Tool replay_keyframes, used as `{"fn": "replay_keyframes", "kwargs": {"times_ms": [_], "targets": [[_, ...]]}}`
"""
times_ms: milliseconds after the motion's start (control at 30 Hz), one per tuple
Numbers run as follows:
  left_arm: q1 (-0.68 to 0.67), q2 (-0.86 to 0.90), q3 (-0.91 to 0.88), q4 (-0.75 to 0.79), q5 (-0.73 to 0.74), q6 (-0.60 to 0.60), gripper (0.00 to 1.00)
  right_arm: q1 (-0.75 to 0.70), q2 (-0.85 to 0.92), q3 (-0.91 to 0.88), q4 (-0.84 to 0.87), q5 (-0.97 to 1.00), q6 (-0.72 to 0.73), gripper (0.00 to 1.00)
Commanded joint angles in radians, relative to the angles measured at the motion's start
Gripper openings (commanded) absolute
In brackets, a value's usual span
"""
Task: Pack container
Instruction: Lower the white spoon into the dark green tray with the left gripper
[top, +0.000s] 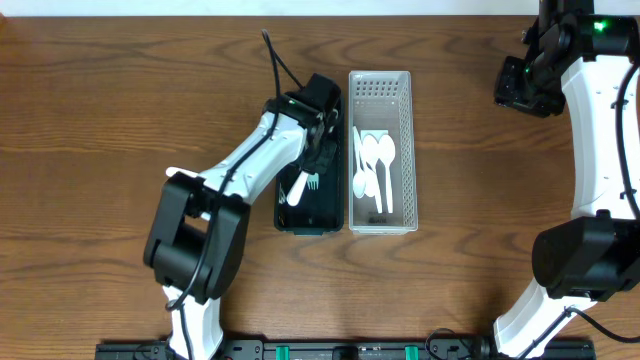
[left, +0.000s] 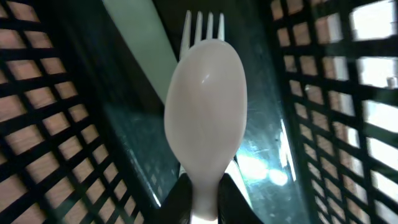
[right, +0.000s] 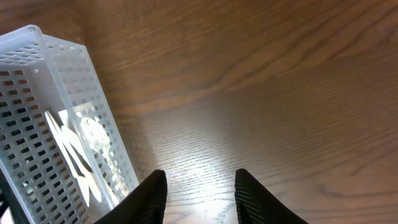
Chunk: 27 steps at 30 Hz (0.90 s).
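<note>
The left gripper (left: 202, 202) is pinched shut on the handle of a white spoon (left: 205, 118), whose bowl points away from the fingers. It is down between the walls of the black basket (left: 118, 149), which sits just beside the long left side of the white basket (top: 410, 150). Under the spoon a white fork (left: 204, 25) lies with its tines pointing the same way. The spoon's long axis runs at a slant to the white basket's length, but I judge a lift and a sideways carry to the right would bring it to the spoons (top: 377, 160) lying inside the white basket. The right gripper (right: 199, 186) hovers spread and empty off the white basket's far right corner, farther away than the left
</note>
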Motion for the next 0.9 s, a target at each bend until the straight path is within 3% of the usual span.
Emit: {"fn": "replay_keyframes", "kwargs": {"times_ms": [0,233,433,500,600,700,800,867], "targets": [[0.004,-0.002,0.003,-0.005,-0.005,0.016,0.43,-0.008,0.008,0.003,-0.004,0.002,0.0,0.39],[0.004,-0.048,0.006,-0.005,-0.055,0.016,0.48,-0.008,0.008,0.003,-0.003,0.002,0.0,0.39],[0.006,-0.217,0.071,-0.005,-0.144,0.008,0.48,-0.008,0.008,0.003,-0.003,0.002,0.0,0.39],[0.015,-0.287,0.084,0.011,-0.214,-0.055,0.48,-0.008,0.008,0.003,-0.003,0.002,0.0,0.39],[0.064,-0.375,0.084,0.017,-0.312,-0.273,0.55,-0.008,0.008,0.003,-0.003,0.002,0.0,0.39],[0.16,-0.42,0.083,-0.063,-0.332,-0.683,0.47,-0.008,0.008,0.003,-0.003,0.002,0.0,0.39],[0.264,-0.415,0.073,-0.16,-0.331,-1.063,0.49,-0.008,0.008,0.003,-0.004,0.002,0.0,0.39],[0.317,-0.4,0.054,-0.187,-0.316,-1.253,0.54,-0.008,0.008,0.003,-0.004,0.002,0.0,0.39]]}}
